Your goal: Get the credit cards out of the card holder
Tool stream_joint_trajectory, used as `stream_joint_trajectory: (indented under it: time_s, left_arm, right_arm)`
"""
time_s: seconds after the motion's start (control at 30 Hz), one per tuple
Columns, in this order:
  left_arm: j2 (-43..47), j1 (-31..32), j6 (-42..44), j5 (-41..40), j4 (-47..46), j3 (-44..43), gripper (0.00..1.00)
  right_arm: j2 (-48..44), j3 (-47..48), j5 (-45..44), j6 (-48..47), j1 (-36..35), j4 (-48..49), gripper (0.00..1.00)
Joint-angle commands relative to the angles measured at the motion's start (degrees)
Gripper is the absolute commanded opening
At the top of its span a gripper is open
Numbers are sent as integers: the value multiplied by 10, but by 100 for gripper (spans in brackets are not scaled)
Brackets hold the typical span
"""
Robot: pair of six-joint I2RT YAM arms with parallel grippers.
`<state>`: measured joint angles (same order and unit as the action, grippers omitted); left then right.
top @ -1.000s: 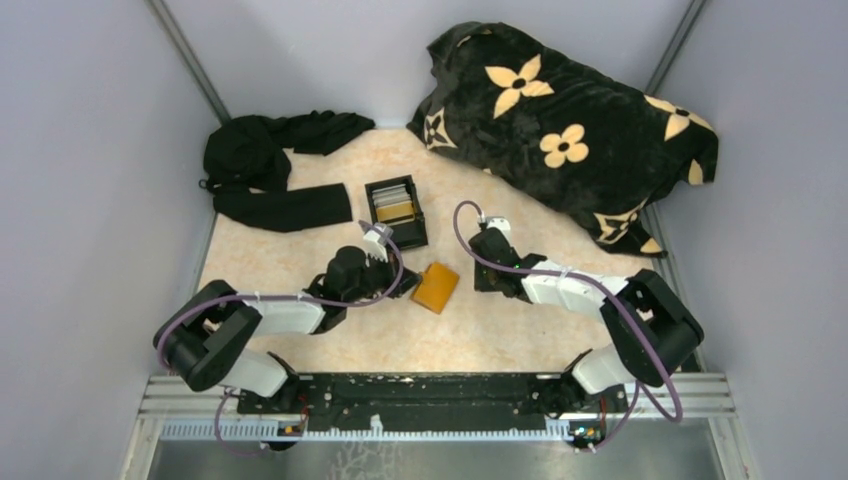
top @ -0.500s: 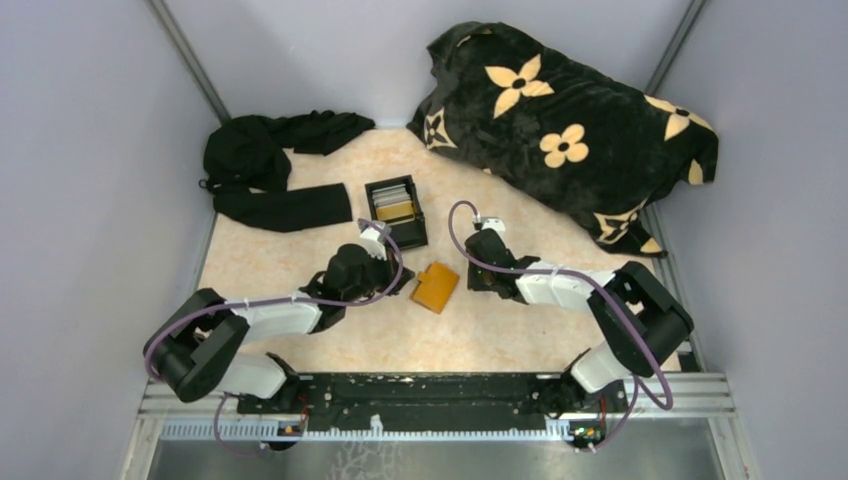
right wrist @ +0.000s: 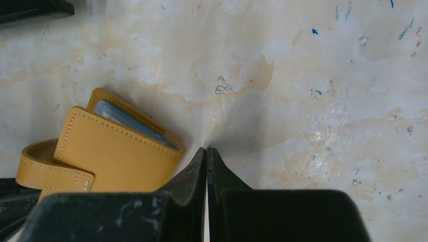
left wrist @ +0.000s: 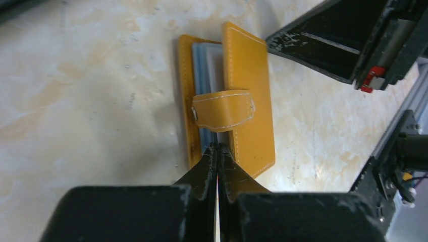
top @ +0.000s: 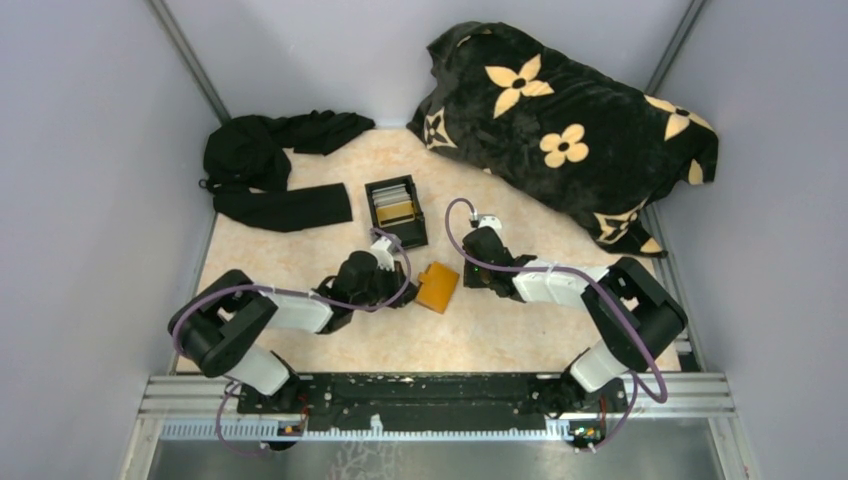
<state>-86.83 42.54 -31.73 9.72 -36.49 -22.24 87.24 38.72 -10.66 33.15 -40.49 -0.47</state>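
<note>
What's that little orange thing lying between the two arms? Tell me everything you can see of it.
It is a small flat card holder, orange-tan and leather-like, with pale stitching. A strap with a small metal stud wraps across its front. Grey-blue credit cards peek out between its panels. It lies flat on the marbled beige table. The left hand, shut, has its tips at one edge; the right hand, also shut, sits by a corner. Whether either touches it is unclear.
</note>
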Motion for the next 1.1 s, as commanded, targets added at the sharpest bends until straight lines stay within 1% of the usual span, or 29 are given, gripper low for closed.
stream_joint_trajectory:
  time_s: [0.0, 0.23, 0.4, 0.43, 0.57, 0.6, 0.63, 0.67, 0.73, 0.77, 0.8, 0.83, 0.9, 0.93, 0.97, 1.07]
  left_arm:
    - [-11, 18, -14, 40, -48, -21, 0]
    - [11, 29, 2, 27, -3, -56, 0]
    - [-5, 38, 11, 33, 9, -85, 0]
    - [-12, 40, 11, 35, 9, -92, 0]
    - [-50, 50, 14, 49, 11, -125, 8]
    - [-59, 52, 16, 53, 13, -132, 12]
    - [-67, 55, 17, 57, 16, -140, 19]
    - [-75, 59, 18, 60, 18, -145, 29]
    - [-88, 64, 18, 64, 19, -155, 55]
    - [-95, 67, 19, 67, 23, -162, 67]
    - [-101, 69, 20, 68, 27, -169, 76]
    - [-109, 71, 20, 66, 31, -175, 82]
    - [-121, 75, 22, 64, 36, -184, 92]
    - [-126, 77, 22, 63, 37, -188, 96]
    - [-131, 78, 23, 62, 39, -193, 98]
    - [-147, 82, 29, 51, 47, -211, 99]
  right_arm:
    - [13, 9, 7, -6, -5, -5, 0]
    - [21, 5, 9, -6, -6, -2, 0]
    - [27, 5, 15, -6, -9, 3, 0]
    - [25, 5, 16, -5, -9, 4, 0]
    - [0, -5, 22, -2, -9, 14, 0]
    - [-12, -10, 21, -1, -9, 17, 0]
    - [-25, -15, 19, 0, -9, 21, 0]
    - [-40, -20, 15, 1, -9, 23, 0]
    - [-71, -28, -5, 7, -8, 19, 0]
    - [-88, -30, -15, 13, -7, 16, 0]
    - [-106, -35, -36, 20, -7, 7, 0]
    - [-122, -38, -55, 31, -5, -2, 0]
    - [-156, -45, -91, 53, -1, -22, 0]
    - [-171, -48, -109, 61, 1, -31, 0]
    - [-186, -51, -123, 65, 1, -39, 0]
    - [-229, -61, -149, 74, 3, -51, 0]
